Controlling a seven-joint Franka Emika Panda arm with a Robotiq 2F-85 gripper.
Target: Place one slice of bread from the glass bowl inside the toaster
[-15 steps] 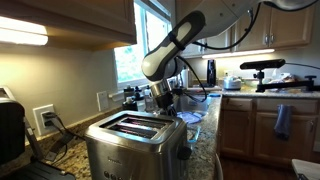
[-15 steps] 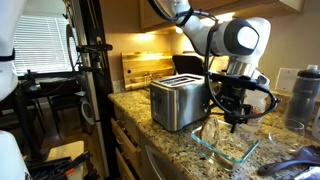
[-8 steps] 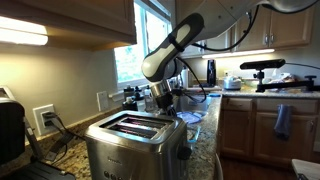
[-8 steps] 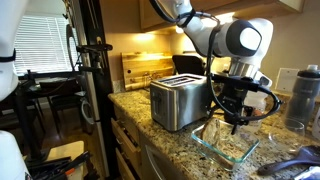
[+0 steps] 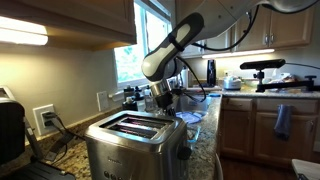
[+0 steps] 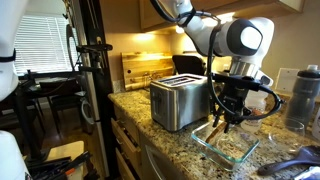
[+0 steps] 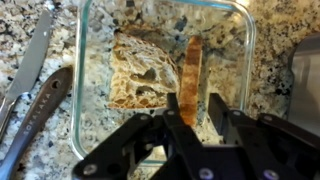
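Observation:
Seen from the wrist, the clear glass bowl on the granite counter holds one slice of bread lying flat and a second slice of bread standing on edge. My gripper reaches down into the bowl, its two black fingers closing in on either side of the upright slice. In both exterior views the gripper hangs over the bowl, right beside the steel toaster, whose two top slots are empty.
A knife and another metal utensil lie on the counter beside the bowl. A wooden board leans behind the toaster, a tumbler stands near the bowl, and a black appliance sits at the counter's end.
The gripper's fingers are closing from wide open onto the upright slice. The arm has stayed over the bowl.

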